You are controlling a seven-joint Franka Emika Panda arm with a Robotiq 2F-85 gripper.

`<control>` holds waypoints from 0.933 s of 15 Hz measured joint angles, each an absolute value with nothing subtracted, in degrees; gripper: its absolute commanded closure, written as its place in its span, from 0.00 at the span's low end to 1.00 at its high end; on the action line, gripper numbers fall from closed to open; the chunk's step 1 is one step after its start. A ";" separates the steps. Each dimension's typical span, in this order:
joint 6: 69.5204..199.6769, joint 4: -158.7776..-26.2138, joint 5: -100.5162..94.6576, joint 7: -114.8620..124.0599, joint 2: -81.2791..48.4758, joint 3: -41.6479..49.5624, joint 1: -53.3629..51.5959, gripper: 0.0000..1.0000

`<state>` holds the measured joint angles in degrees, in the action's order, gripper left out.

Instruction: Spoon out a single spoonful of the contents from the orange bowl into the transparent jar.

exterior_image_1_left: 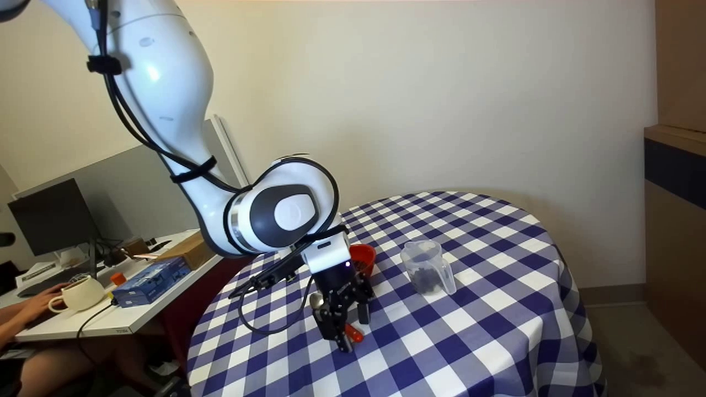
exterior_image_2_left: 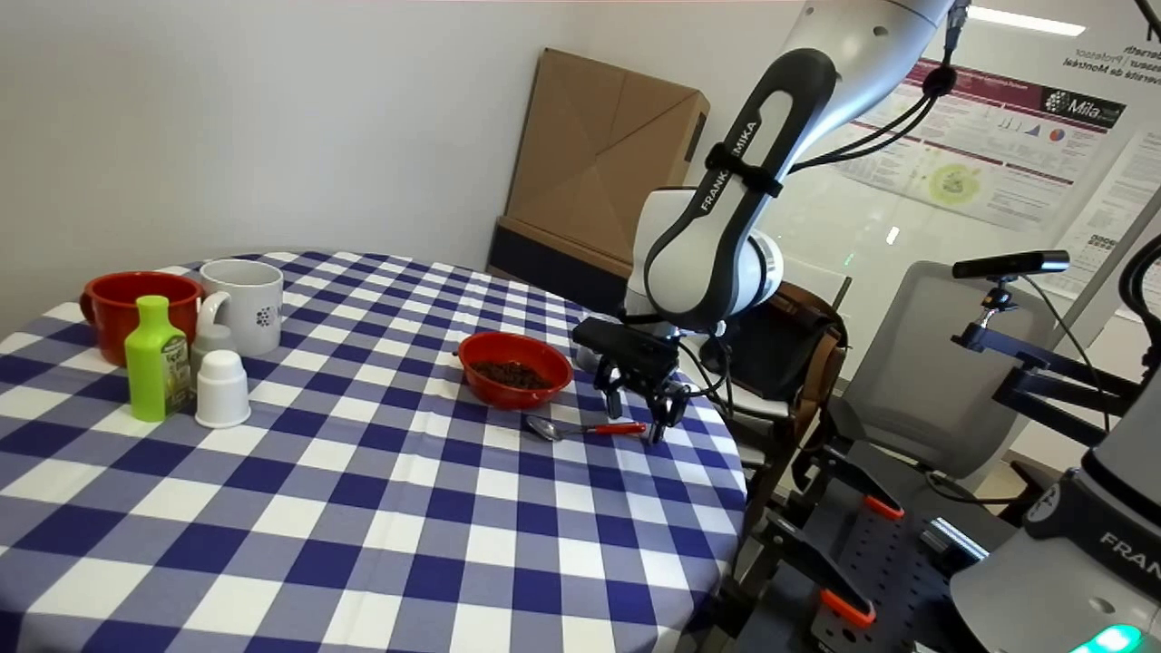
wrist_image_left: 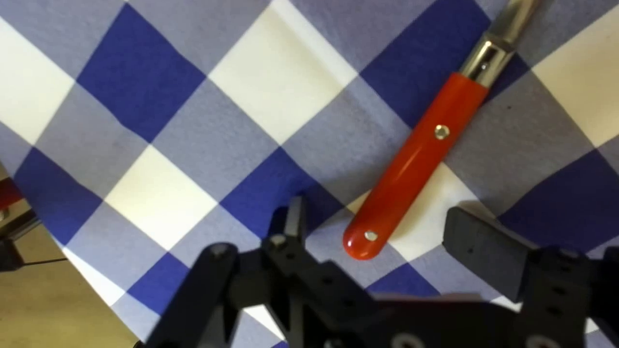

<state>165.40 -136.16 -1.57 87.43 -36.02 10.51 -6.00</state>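
The orange bowl (exterior_image_2_left: 508, 395) sits on the checked cloth with dark contents; in an exterior view the arm partly hides it (exterior_image_1_left: 363, 255). The transparent jar (exterior_image_1_left: 423, 264), with a handle, stands apart from the bowl; a dark patch shows in its lower part. It is mostly hidden behind the gripper in an exterior view (exterior_image_2_left: 588, 359). A spoon with a red handle (wrist_image_left: 416, 169) (exterior_image_2_left: 617, 428) lies on the cloth beside the bowl. My gripper (wrist_image_left: 375, 212) is open and low over the cloth, its fingers on either side of the handle's end, apart from it (exterior_image_1_left: 356, 332).
A red mug (exterior_image_2_left: 136, 313), a white mug (exterior_image_2_left: 254, 308), a green bottle (exterior_image_2_left: 156, 363) and a white container (exterior_image_2_left: 222, 390) stand together at the table's far side from the gripper. The table edge (wrist_image_left: 96, 290) is near the gripper. A cable loop (exterior_image_1_left: 270, 332) hangs off the wrist.
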 measured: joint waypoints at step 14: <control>168.53 -136.81 -1.19 99.53 -39.31 25.08 -23.29 0.36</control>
<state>168.53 -136.81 -1.19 99.53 -39.31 25.08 -23.29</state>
